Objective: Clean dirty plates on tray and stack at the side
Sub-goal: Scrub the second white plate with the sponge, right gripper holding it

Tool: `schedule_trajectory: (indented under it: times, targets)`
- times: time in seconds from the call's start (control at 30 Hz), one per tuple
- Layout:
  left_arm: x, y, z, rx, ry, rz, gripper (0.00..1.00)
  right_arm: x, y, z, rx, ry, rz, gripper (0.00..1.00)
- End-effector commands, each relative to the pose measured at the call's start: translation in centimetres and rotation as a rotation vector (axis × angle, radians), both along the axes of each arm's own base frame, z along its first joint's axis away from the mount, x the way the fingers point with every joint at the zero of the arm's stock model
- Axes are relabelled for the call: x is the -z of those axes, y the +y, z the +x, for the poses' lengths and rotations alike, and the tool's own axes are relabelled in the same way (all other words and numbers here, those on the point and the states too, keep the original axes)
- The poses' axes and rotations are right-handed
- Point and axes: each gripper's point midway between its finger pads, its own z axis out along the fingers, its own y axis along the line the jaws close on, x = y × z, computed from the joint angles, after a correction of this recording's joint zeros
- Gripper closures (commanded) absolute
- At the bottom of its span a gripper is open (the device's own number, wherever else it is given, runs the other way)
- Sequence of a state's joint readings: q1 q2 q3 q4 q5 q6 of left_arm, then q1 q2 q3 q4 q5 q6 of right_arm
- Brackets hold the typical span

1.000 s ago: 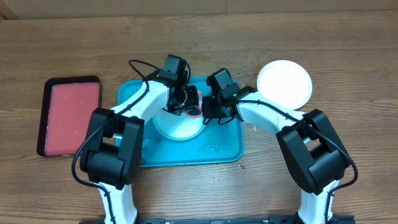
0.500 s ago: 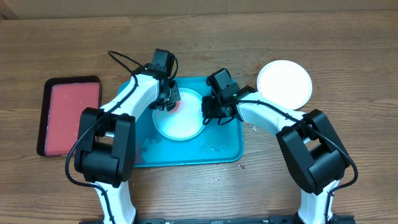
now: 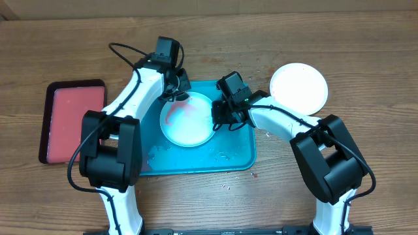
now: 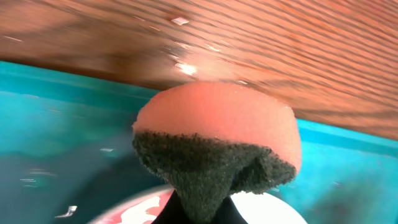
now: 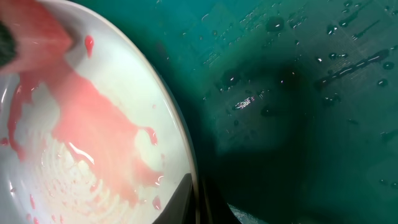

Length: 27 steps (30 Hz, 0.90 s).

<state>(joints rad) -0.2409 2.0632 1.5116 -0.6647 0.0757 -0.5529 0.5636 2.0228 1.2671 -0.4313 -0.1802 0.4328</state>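
overhead: pinches a sponge [image 3: 182, 99] tight in the left gripper [image 3: 177, 96] at the far rim of the smeared plate [image 3: 188, 125] on the blue tray [image 3: 236, 154]; clamps that plate's right rim in the right gripper [image 3: 217, 118].
left wrist: shows the sponge squeezed above the tray's edge.
right wrist: shows red smears across the plate, jaws shut on its rim.

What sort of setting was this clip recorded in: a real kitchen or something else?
Probably a lab bench mock-up of dishwashing, not a kitchen: a bare wooden table, a wet turquoise tray holding a red-smeared plate, a sponge, and no sink in view.
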Motion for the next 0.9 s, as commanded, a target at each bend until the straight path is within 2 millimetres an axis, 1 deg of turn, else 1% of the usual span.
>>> schedule_trajectory:
  times: [0.0, 0.13, 0.2, 0.3, 0.43, 0.47, 0.53, 0.63, 0.8, 0.87]
  targets:
    - [1.3, -3.2, -0.9, 0.022, 0.034, -0.057, 0.96, 1.4, -0.8, -0.6, 0.000, 0.022, -0.043, 0.96]
    - [2.3, -4.3, -0.5, 0.042, 0.012, -0.037, 0.96, 1.4, -0.8, -0.6, 0.000, 0.022, -0.043, 0.96]
    - [3.0, -4.2, -0.3, 0.041, 0.009, -0.012, 0.96, 1.4, -0.8, -0.6, 0.000, 0.022, -0.043, 0.96]
    - [3.6, -3.0, -0.4, 0.024, 0.014, 0.060, 0.96, 1.5, -0.9, -0.7, 0.000, 0.025, -0.045, 0.96]
    - [3.6, 0.1, -0.5, -0.029, 0.011, 0.204, 0.96, 1.5, -0.9, -0.8, -0.003, 0.027, -0.048, 0.96]
    - [3.5, 1.3, -0.5, -0.048, 0.009, 0.254, 0.96, 1.5, -1.0, -0.8, -0.003, 0.028, -0.049, 0.96]
    - [3.1, 2.7, -0.5, -0.072, 0.003, 0.321, 0.96, 1.5, -1.0, -0.8, -0.003, 0.029, -0.050, 0.96]
    - [2.3, 4.4, -0.2, -0.105, -0.021, 0.394, 0.96, 1.5, -1.0, -0.8, -0.003, 0.029, -0.050, 0.96]
    - [0.3, 5.8, 0.0, -0.140, -0.048, 0.415, 0.96, 1.5, -1.0, -0.8, -0.003, 0.029, -0.050, 0.96]
    - [-1.1, 6.1, 0.1, -0.150, -0.069, 0.407, 0.96, 1.5, -1.0, -0.8, -0.003, 0.029, -0.050, 0.96]
